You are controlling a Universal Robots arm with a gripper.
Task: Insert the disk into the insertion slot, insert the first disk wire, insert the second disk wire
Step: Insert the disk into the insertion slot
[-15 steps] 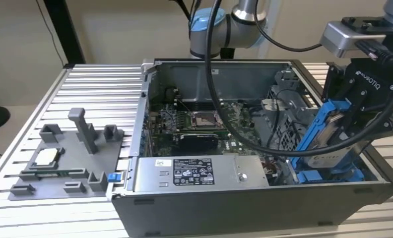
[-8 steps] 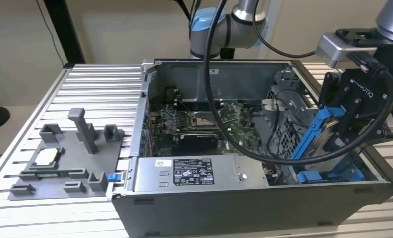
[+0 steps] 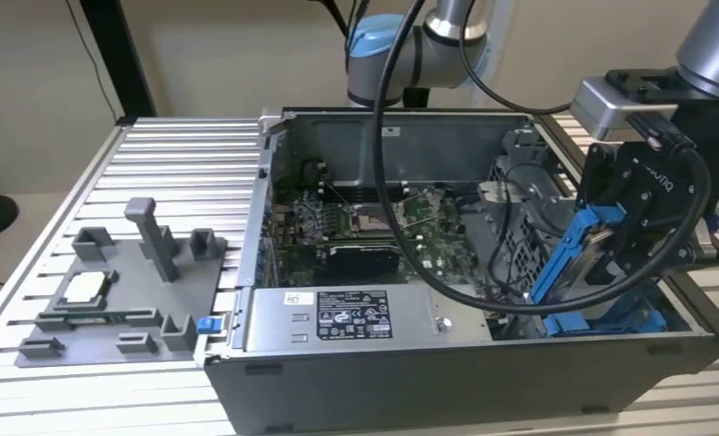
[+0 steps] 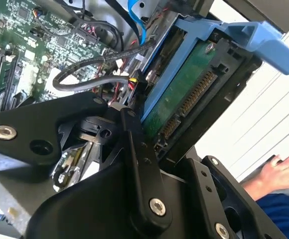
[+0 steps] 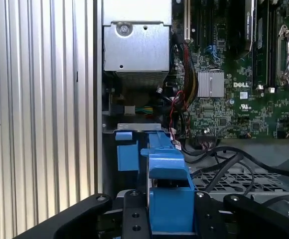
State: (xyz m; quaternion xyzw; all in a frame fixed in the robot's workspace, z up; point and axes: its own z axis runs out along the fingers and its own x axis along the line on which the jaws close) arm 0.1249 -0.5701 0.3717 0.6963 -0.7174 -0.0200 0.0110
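One disk [image 3: 577, 259] in its blue carrier is clamped in my pincer [image 5: 169, 219], tilted steeply with its lower end over the blue-railed insertion slot [image 3: 612, 320] at the exterior view's right of the open computer case [image 3: 457, 386], an angle I judge clears the black cables [image 3: 457, 291].

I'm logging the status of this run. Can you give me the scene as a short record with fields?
gripper: shut on the disk
disk: on edge, tilted, lower end down by the insertion slot, not lying flat in it
insertion slot: blue rails, at the case's end on the exterior view's right
power supply: along the case's near wall
person: a hand, seen in the second wrist view
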